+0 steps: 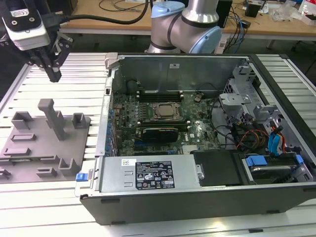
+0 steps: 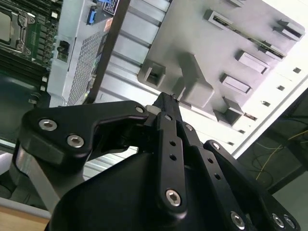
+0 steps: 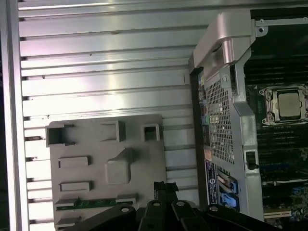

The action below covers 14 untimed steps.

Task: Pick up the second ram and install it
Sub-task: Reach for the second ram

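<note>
Spanning the scene, the slatted aluminium table (image 1: pixel 44 210) carries an open computer case (image 1: pixel 197 205) on the exterior view's right and a grey moulded fixture (image 1: pixel 29 158) on its left, the two lying just beside each other. Inside the case lies the motherboard (image 1: pixel 197 126), with the silver-topped processor (image 1: pixel 165 111) near its middle. The arm (image 1: pixel 185 24) rises behind the case, and its upper links are cut off by the picture's edge. Its wrist reaches over to the exterior view's left, so the tool (image 1: pixel 54 75) hangs fingers-down, well above the fixture and touching nothing.

In both wrist views the black fingers come together at their tips with nothing between them: the tool is narrow and empty.

The second ram (image 3: pixel 91 203) sits in the fixture, showing in the first wrist view as a thin green strip standing on edge in a slot across the fixture's inner part, close under the tool's tips. Its long axis runs parallel to the table's slats, one end pointing toward the case. Seen edge-on, its chips cannot be made out, and the tool's dark body cuts off the fixture just past it.
</note>
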### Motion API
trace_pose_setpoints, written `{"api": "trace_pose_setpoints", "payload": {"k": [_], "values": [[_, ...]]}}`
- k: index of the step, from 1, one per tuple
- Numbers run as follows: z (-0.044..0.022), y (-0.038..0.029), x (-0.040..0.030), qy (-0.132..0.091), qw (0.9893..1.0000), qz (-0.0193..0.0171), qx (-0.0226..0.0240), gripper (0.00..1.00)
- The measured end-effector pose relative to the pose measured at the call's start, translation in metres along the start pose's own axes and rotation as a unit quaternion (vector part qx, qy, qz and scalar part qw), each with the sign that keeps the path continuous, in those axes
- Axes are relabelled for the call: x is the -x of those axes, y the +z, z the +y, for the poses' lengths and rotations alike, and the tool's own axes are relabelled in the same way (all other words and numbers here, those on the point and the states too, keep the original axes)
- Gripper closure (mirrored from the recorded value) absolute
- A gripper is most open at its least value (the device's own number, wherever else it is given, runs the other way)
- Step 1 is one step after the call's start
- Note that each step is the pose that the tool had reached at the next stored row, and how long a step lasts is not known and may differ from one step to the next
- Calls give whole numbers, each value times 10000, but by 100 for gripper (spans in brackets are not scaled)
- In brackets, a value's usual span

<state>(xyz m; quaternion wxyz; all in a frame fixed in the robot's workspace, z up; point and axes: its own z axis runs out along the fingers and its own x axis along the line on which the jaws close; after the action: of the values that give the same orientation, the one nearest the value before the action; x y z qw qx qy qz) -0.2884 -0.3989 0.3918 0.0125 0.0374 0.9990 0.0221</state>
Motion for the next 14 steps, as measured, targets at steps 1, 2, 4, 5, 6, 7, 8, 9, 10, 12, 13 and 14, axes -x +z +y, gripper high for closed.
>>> {"api": "trace_pose_setpoints", "payload": {"k": [1, 2, 4, 5, 6, 7, 8, 9, 10, 12, 13, 14], "values": [[-1, 0, -18, 0, 10000, 0, 0, 89], [-3, -1, -36, 0, 10000, 0, 0, 89], [-6, -2, -80, 0, 10000, 0, 0, 89], [-8, -2, -107, 0, 10000, 0, 0, 89], [-10, -2, -132, 1, 10000, 0, 0, 89], [-11, -2, -152, 0, 10000, 0, 0, 89], [-13, -3, -177, 0, 10000, 0, 0, 89], [-17, -3, -224, 0, 10000, 0, 0, 89], [-20, -5, -263, 0, 10000, 0, 0, 89], [-24, -6, -316, 0, 10000, 1, 0, 89], [-25, -6, -339, 0, 10000, 0, 0, 89], [-28, -7, -380, 0, 10000, 0, -1, 89]]}}
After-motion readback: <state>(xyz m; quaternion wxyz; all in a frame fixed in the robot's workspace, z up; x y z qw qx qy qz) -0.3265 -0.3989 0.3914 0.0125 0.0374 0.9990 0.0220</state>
